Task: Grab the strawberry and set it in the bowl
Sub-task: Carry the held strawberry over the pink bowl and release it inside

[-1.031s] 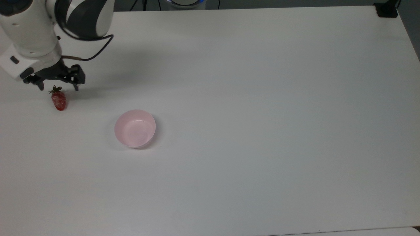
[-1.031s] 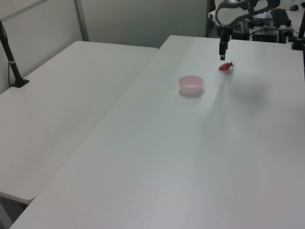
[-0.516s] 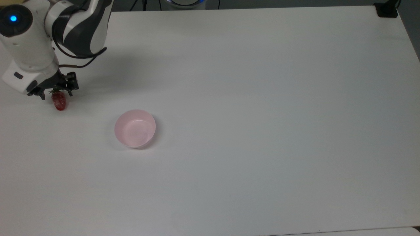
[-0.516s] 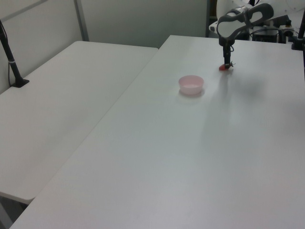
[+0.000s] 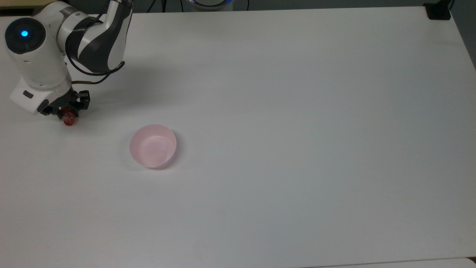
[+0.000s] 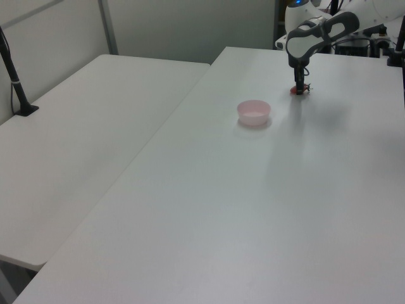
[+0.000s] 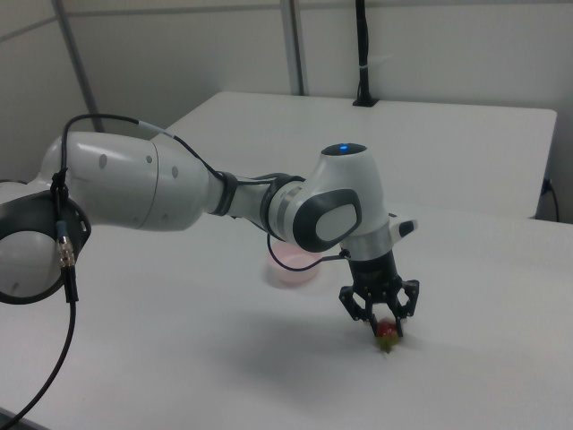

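At the far left of the top view, the pincer (image 5: 66, 112) stood low over the white bench (image 5: 282, 111), its two dark fingers set apart and straddling the strawberry (image 5: 69, 119). The fruit lay on the bench between the fingertips, its cap end tucked under the pincer and its red tip sticking out toward the top view's near side. The fingers had closed on it. In the right view the strawberry (image 7: 387, 332) sat between the fingertips of the pincer (image 7: 380, 320), resting on the bench.

Its long axis ran roughly from far to near in the top view, leafy cap at the far end, red tip at the near end.

The pale pink bowl (image 5: 153, 145) stood well apart, to the top view's right and nearer, upright on the bench. In the left view the bowl (image 6: 254, 112) was near the pincer (image 6: 300, 86), to the left view's left of it.

A second earlier the pincer had hung beyond the strawberry's cap with the whole fruit in sight; it had since come down over it. The strawberry and bowl had kept their places.
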{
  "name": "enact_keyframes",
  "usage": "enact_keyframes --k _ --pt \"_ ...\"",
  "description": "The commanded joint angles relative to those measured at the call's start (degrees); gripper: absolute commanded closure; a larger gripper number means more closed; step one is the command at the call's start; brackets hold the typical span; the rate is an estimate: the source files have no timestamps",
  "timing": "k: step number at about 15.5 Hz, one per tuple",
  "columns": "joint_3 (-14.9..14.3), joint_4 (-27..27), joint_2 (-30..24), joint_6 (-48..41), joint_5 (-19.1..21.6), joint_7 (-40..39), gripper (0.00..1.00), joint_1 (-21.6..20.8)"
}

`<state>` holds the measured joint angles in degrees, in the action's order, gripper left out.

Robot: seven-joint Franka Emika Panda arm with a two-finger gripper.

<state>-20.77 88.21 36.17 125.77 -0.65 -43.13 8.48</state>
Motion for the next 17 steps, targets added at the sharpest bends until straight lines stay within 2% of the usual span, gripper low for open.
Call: enact_keyframes --k 1,4,6,8,11,13,15,17 --pt "-0.33 1.52 -1.18 1.23 1.00 -2.14 0.74 -0.31" --pt "-0.41 1.52 -4.34 0.79 1.70 -1.26 0.74 -0.66" --pt "-0.76 1.08 -6.80 -0.78 6.07 -1.26 0.73 -2.05" --pt "-3.38 0.91 -8.65 -2.71 9.60 -1.08 0.73 -6.43" --pt "-10.15 0.38 -8.31 -2.90 14.78 3.73 0.72 -17.32" --pt "-11.05 0.12 -8.04 -2.90 17.68 6.72 0.72 -21.30" --pt "-11.05 0.12 -7.52 -2.72 18.05 11.11 0.71 -24.55" --pt "-10.00 -0.67 -5.77 -2.46 17.70 14.90 0.70 -25.97"
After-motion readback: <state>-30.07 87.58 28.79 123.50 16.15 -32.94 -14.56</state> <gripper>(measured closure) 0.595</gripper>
